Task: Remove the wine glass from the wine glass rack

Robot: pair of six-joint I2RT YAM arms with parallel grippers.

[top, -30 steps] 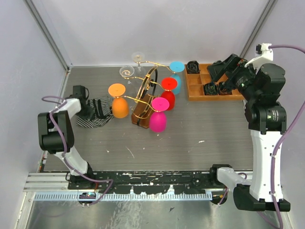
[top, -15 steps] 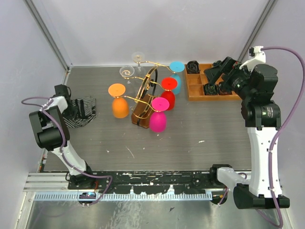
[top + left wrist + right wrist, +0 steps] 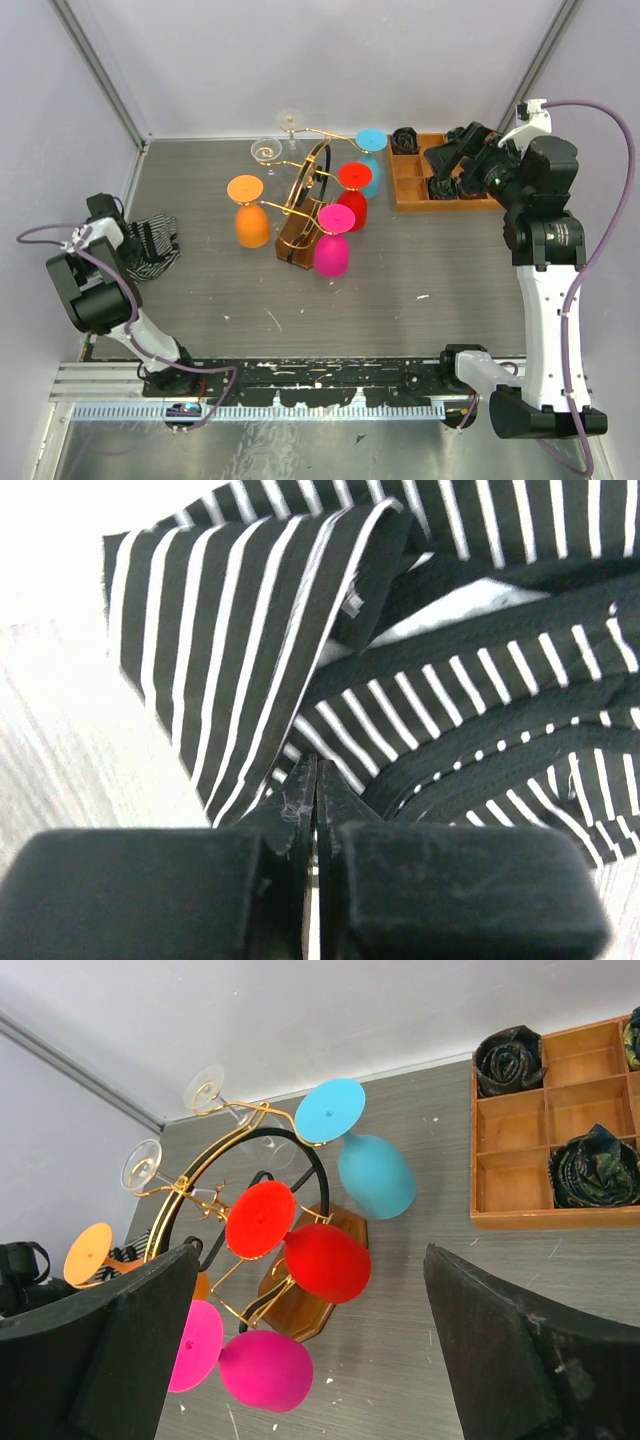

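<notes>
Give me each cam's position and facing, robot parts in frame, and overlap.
Top external: fixed above and behind the bases, facing down at the table; both arms show.
Left wrist: on the left arm, facing down at the striped cloth; left end effector shows, shut on it.
Right wrist: on the right arm, facing the wine glass rack and orange tray; open right end effector frames them.
Shared: top also shows rack, tray and cloth.

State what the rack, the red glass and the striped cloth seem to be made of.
Rack: thin, shiny gold-toned wire, likely metal, on a glossy brown base that looks like wood.
Red glass: opaque, matte; coated glass or plastic, can't tell.
Cloth: soft fabric; it shows folds and stitched hems.
</notes>
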